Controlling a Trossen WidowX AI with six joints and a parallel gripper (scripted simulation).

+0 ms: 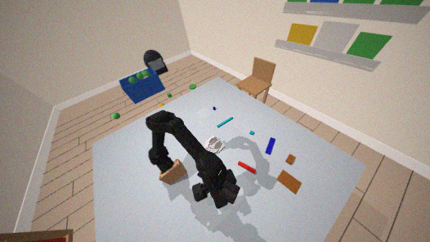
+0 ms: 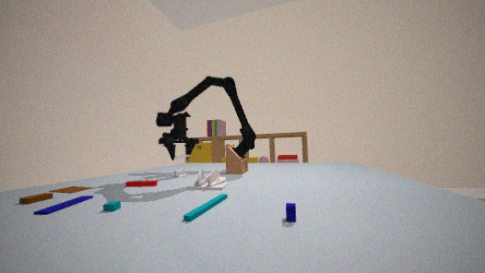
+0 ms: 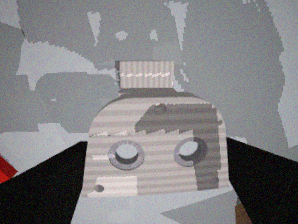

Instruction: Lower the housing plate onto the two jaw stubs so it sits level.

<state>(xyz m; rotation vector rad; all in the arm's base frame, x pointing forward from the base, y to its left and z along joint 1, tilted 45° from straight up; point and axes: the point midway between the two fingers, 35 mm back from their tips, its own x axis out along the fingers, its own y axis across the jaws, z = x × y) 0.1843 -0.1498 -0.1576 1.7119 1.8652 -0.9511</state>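
Observation:
My gripper (image 2: 181,156) (image 3: 154,145) is shut on the housing plate (image 2: 183,157) (image 3: 159,147), a pale striped plate with a rounded edge and two round holes. It holds the plate by its two sides, well above the table. The plate is a thin, roughly level edge in the exterior view and is hidden by the arm in the top view. The white base with the two jaws (image 1: 214,144) (image 2: 209,179) stands on the table nearer the arm's base, to the side of the gripper. Whether each jaw sits on its pin is too small to tell.
A small pale block (image 2: 179,173) (image 3: 146,80) stands on the table below the plate. A red bar (image 1: 247,167) (image 2: 141,183) lies near the jaws. Teal bar (image 1: 225,122) (image 2: 206,207), blue bar (image 1: 270,145) (image 2: 64,205) and brown plate (image 1: 289,181) (image 2: 71,189) lie farther off.

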